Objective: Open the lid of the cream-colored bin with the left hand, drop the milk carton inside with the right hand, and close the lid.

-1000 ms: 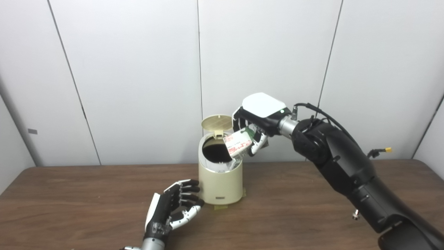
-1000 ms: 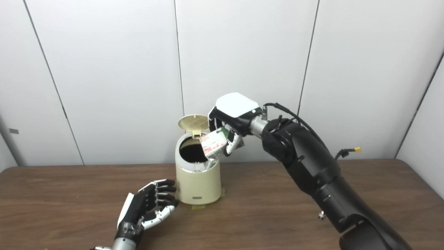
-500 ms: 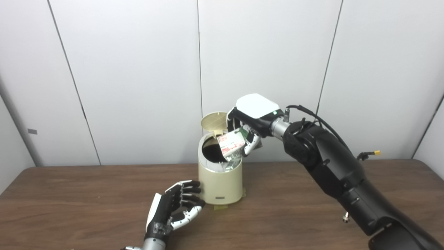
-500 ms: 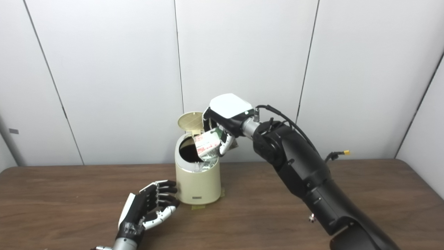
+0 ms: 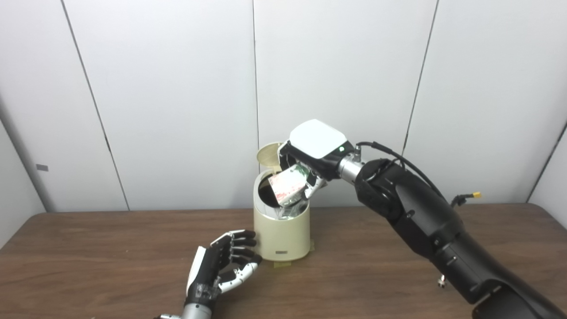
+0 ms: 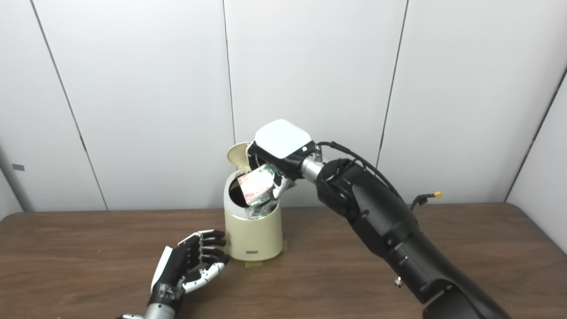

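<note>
With the lid [image 5: 267, 154] up, the right hand [image 5: 310, 155] grips the milk carton [image 5: 287, 189] tilted over the bin [image 5: 281, 230] mouth and should centre it before releasing, while the left hand [image 5: 220, 266] rests empty, fingers loosely curled, beside the bin.

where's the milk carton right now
The milk carton is held tilted in the right robot hand, over the open mouth of the cream bin.

The right hand [image 5: 312, 153] covered the right part of the raised lid [image 5: 267, 154]; the milk carton [image 5: 287, 188] hid part of the bin [image 5: 281, 235] mouth; carton print was too small to read
</note>
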